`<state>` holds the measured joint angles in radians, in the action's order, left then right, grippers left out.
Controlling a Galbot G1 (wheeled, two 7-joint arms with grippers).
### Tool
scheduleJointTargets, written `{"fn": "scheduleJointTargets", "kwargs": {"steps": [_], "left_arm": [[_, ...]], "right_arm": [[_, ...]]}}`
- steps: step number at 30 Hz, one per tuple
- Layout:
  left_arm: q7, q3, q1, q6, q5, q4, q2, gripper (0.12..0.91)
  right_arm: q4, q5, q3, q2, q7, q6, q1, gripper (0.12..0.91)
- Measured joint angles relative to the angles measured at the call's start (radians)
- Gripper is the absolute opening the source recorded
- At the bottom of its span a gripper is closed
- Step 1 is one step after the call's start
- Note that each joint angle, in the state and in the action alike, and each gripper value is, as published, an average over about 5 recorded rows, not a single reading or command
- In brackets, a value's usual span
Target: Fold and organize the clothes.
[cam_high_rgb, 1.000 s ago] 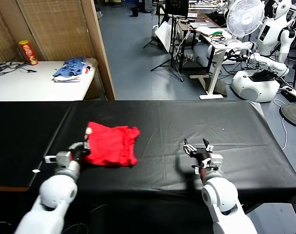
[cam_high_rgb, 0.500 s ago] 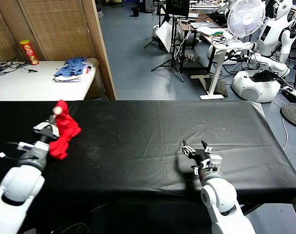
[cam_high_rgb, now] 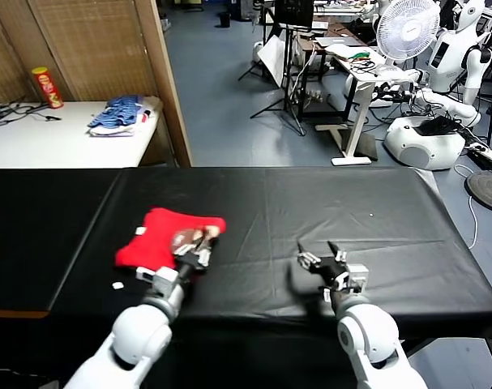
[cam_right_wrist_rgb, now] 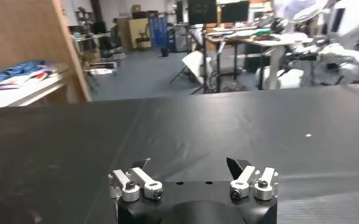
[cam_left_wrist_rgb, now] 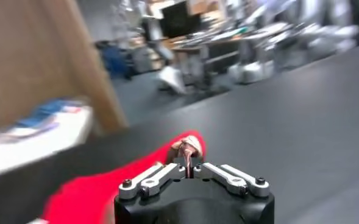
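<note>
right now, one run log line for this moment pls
left gripper: over near right edge of red T-shirt | shirt: held in left gripper over black table | right gripper: open, above bare table, holding nothing

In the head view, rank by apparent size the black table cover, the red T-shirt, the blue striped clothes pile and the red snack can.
1. Black fabric table cover
2. Bright red cotton T-shirt
3. Blue striped clothes pile, farther off, so unsure
4. Red cylindrical snack can, also far
</note>
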<state>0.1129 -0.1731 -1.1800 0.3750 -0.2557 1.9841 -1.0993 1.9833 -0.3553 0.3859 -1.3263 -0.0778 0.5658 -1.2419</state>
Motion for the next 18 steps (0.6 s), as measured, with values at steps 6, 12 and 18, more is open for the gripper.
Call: {"fn": "scheduleJointTargets", "kwargs": {"steps": [6, 12, 18], "left_arm": [[-0.060, 0.010, 0.026, -0.052, -0.047, 0.032, 0.003, 0.646], [-0.056, -0.022, 0.021, -0.065, -0.084, 0.074, 0.029, 0.792], [-0.038, -0.054, -0.011, -0.065, -0.081, 0.091, 0.032, 0.798]], "right_arm": [[-0.005, -0.105, -0.061, 0.026, 0.049, 0.080, 0.035, 0.798], [-0.064, -0.232, -0.160, -0.001, 0.021, 0.118, 0.122, 0.798], [-0.164, -0.284, -0.238, -0.044, 0.010, 0.086, 0.216, 0.768]]}}
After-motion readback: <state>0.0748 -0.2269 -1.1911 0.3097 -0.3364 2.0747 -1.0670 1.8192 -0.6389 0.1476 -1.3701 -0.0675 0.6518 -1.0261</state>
